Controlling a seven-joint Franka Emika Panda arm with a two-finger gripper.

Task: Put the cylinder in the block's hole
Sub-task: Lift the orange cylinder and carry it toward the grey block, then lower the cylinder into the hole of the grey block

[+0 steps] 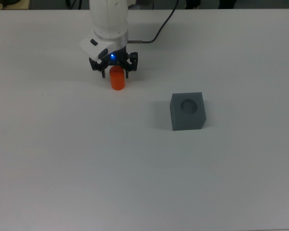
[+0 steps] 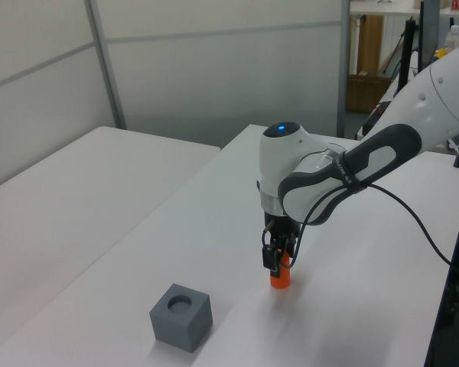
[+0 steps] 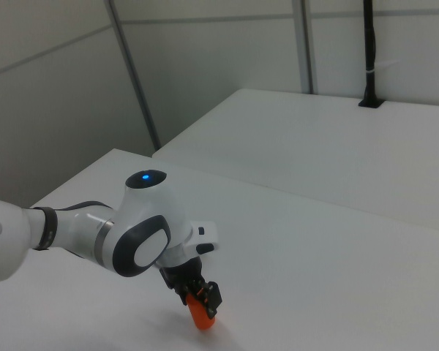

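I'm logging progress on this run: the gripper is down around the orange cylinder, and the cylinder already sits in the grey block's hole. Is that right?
Not quite. The gripper is down around the orange cylinder, but the cylinder stands on the table, well apart from the grey block. The top view shows the block's hole empty, with the cylinder off to the top view's upper left of it.

Cylinder (image 1: 117,80) upright on table (image 1: 62,159), block (image 1: 187,111) well apart toward the top view's lower right

We look straight down on the tabletop (image 1: 62,159) from above; both side views stand lower, sharing the orange cylinder (image 1: 117,79) beneath the arm.
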